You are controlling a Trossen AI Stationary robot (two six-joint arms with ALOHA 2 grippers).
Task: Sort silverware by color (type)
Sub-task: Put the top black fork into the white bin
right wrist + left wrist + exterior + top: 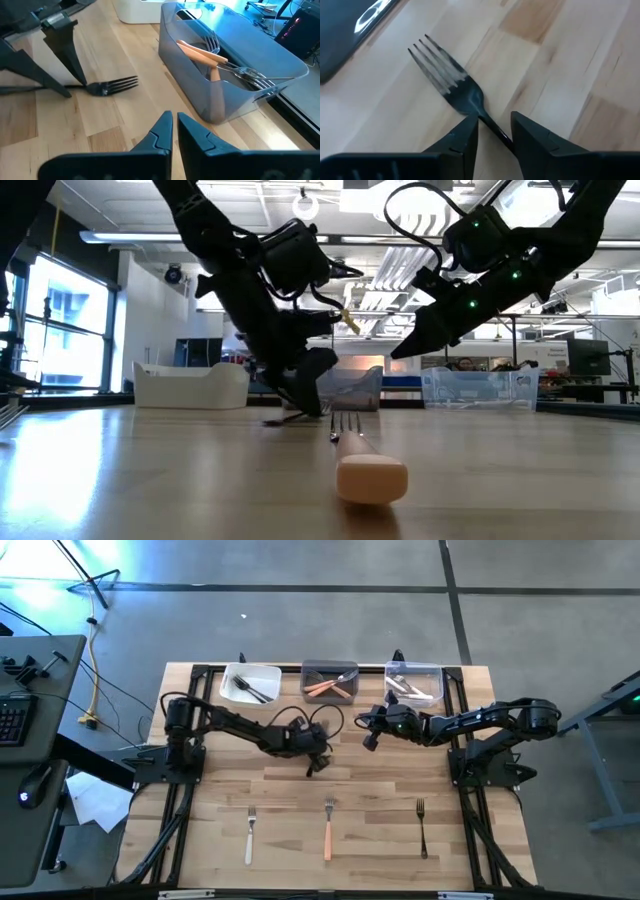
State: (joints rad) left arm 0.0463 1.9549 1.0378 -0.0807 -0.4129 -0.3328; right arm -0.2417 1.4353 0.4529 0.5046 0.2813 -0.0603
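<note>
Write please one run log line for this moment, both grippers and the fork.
left gripper: down at table, fingers astride black fork handle | fork: flat on wood | right gripper: shut, empty, hovering by grey bin

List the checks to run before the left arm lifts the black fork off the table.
1. Slim handle of the black-handled metal fork sits between the left pincer fingers: ok, they straddle it.
2. Firm grip on the handle: not ok, a gap shows beside it.
3. Fork lies flat on the light wooden table, with nothing on top of it: ok.
4. Right pincer out of the way: ok, it is shut and hangs above the table beside the grey rectangular bin.
5. The white rectangular bin already holds black forks: ok.
6. Room left in that bin: ok, much of its floor shows bare.
</note>
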